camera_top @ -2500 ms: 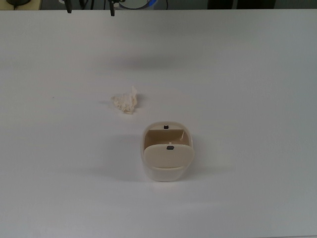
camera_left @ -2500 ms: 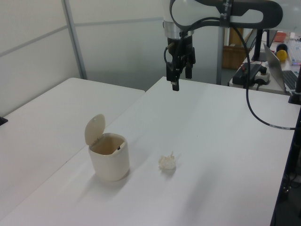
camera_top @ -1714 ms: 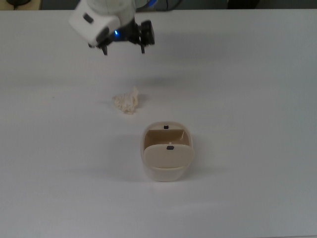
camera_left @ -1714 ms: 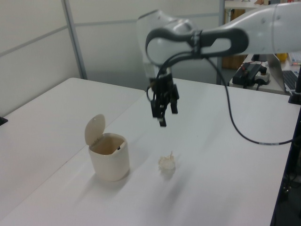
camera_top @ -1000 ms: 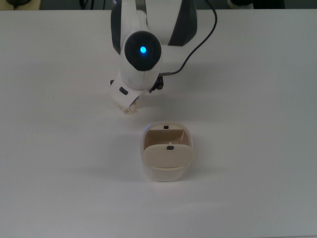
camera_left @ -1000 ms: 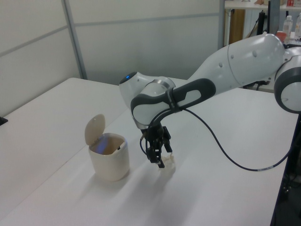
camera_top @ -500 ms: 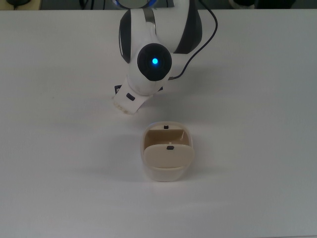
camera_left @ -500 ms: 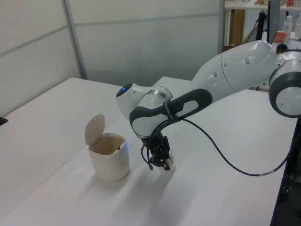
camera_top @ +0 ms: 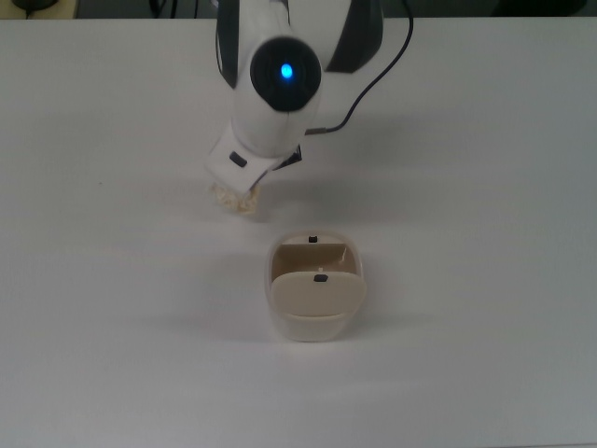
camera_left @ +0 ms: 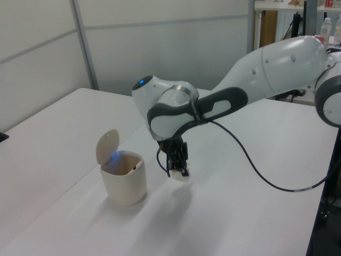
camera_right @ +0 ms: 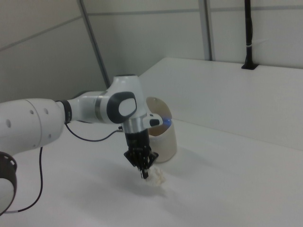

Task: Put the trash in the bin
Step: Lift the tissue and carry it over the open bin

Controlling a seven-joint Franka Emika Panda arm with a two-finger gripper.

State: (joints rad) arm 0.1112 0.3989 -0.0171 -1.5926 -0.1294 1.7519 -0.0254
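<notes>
Since half a second ago we see the end effector (camera_left: 179,172) has come up off the desk (camera_left: 240,202) with the trash (camera_left: 181,176) pinched between its fingers; at that earlier moment the wad sat on the surface under the lowered fingers, and now in the left view it hangs clear above its own soft shadow. The right view gives us the same grip from the other side: the end effector (camera_right: 144,171) points down with the trash (camera_right: 155,178) at its tip, though there we cannot tell for sure whether the wad is off the surface. In the top view the arm's white body covers the fingers, and only a ragged edge of the trash (camera_top: 233,201) pokes out beneath it, up and toward the top view's left of the bin (camera_top: 315,289). The bin (camera_left: 123,178) stands upright on the desk with its flap lid tipped up, just beside the wad on the left view's left; in the right view the bin (camera_right: 163,132) is partly hidden behind the arm. A blue light glows on the arm in the top and left views, and a bluish sheen falls on the bin's rim. We can read no writing or labels anywhere
</notes>
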